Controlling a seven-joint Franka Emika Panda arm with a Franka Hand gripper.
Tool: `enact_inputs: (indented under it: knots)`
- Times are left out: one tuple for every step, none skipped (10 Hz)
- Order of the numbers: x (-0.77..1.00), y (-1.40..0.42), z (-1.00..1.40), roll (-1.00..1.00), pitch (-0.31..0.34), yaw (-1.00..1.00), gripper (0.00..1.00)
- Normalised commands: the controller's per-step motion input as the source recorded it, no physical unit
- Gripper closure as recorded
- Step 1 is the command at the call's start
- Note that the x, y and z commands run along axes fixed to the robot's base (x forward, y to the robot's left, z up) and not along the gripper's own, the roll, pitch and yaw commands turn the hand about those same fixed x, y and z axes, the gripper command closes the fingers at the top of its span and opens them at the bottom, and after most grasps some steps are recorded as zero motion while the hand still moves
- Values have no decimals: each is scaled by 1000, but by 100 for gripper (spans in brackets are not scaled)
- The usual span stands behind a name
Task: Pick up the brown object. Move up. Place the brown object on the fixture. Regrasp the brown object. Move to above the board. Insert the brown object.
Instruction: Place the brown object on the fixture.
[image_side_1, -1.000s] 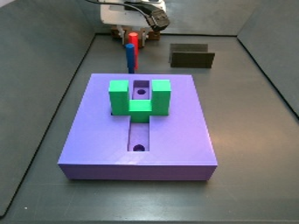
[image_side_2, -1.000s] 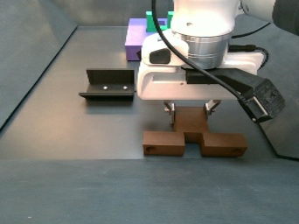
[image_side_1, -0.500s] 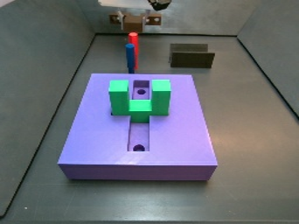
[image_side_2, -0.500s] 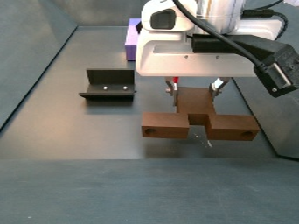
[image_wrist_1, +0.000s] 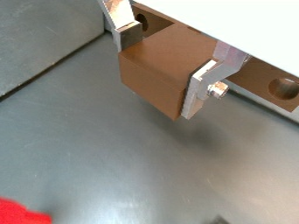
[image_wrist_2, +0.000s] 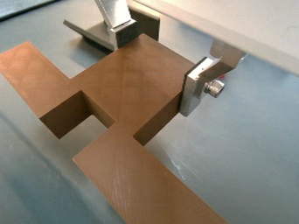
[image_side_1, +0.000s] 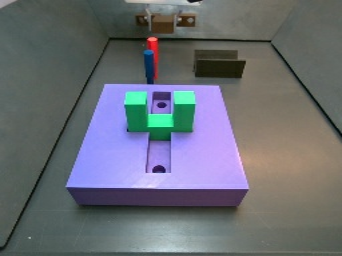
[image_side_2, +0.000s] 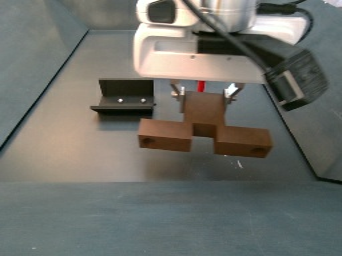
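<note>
My gripper (image_side_2: 203, 97) is shut on the brown object (image_side_2: 203, 133), a flat bar with a middle block jutting from one side, and holds it level above the grey floor. Both wrist views show the silver fingers (image_wrist_1: 205, 80) pressed against the middle block (image_wrist_1: 158, 74), with the bar's arms (image_wrist_2: 111, 105) spread to either side. A side view shows my gripper (image_side_1: 163, 16) at the far end with the brown object (image_side_1: 163, 22) in it. The fixture (image_side_2: 122, 97) stands on the floor to one side of the object. The purple board (image_side_1: 201, 150) lies apart from the gripper, nearer the front.
A green U-shaped block (image_side_1: 159, 111) sits on the board, over its groove. A red and a blue upright post (image_side_1: 151, 58) stand between the board and the gripper. The fixture (image_side_1: 219, 65) is beside the posts. Dark walls close in the floor.
The gripper has risen with the brown object, which has come off the floor and now hangs above it. Nothing else has moved.
</note>
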Motion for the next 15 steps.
enact_inputs:
  knots:
    - [957, 0, -171, -583, 177, -151, 100]
    - [897, 0, -46, -691, 123, -160, 100]
    - [743, 0, 0, -926, 0, -134, 100]
    - [634, 0, 71, -1000, -103, -100, 100]
    - [586, 0, 100, -1000, -160, -91, 100]
    - [560, 0, 66, -1000, -177, -89, 100]
    - [537, 0, 29, -937, -171, -69, 100]
    - [489, 0, 6, -911, -169, -29, 100]
    - [423, 0, 0, -863, -123, 0, 100]
    - [426, 0, 23, -814, -66, 0, 100]
    - [466, -23, 157, -734, 0, 0, 100]
    - [549, -63, 337, -646, 117, 0, 100]
    - [606, -83, 406, -614, 217, 0, 100]
    - [637, -86, 371, -603, 260, 0, 100]
    - [617, -106, 266, -594, 209, 0, 100]
